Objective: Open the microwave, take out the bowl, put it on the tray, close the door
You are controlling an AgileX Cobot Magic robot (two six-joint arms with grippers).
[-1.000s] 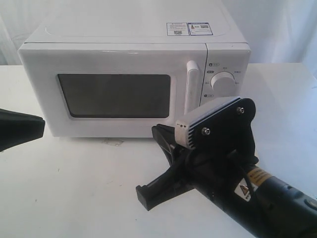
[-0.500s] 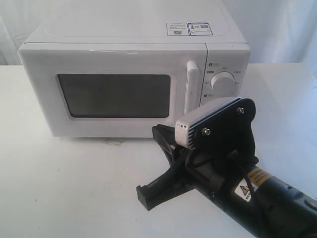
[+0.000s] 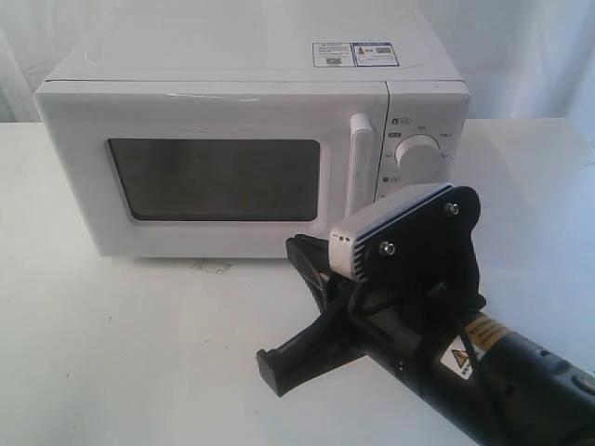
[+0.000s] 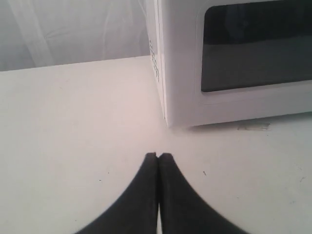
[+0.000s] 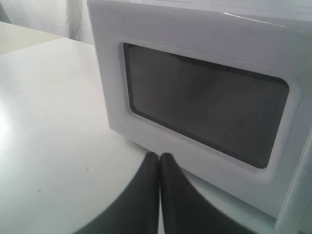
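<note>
Well, the white microwave (image 3: 232,56) sat on a white table (image 3: 121,353). Its door (image 3: 214,116) was shut flat against the front. The dark window (image 3: 218,178) in the door was too dark to see through, so I could not tell if the bowl was inside. A tall white handle (image 3: 360,167) stood upright just beside the window. Next to it was 1 round white dial (image 3: 420,156). There were 2 stickers (image 3: 356,54) on top of the microwave, near the front.

The right arm (image 3: 521,381) reached in from the near right corner of the table. A grey and black camera (image 3: 372,237) sat on top of it and hid the panel below the dial. The right gripper (image 5: 159,156) was low in front of the door, on the handle side. It was near the door but not touching it. Its 2 black fingers (image 5: 146,195) were pressed tight together with nothing between them.

The left gripper (image 4: 158,156) was over the bare table by the microwave's front left corner, apart from it. Its 2 black fingers (image 4: 141,200) were pressed together too, and they held nothing. A small pale mark (image 3: 212,267) lay on the table just under the front edge of the microwave.
</note>
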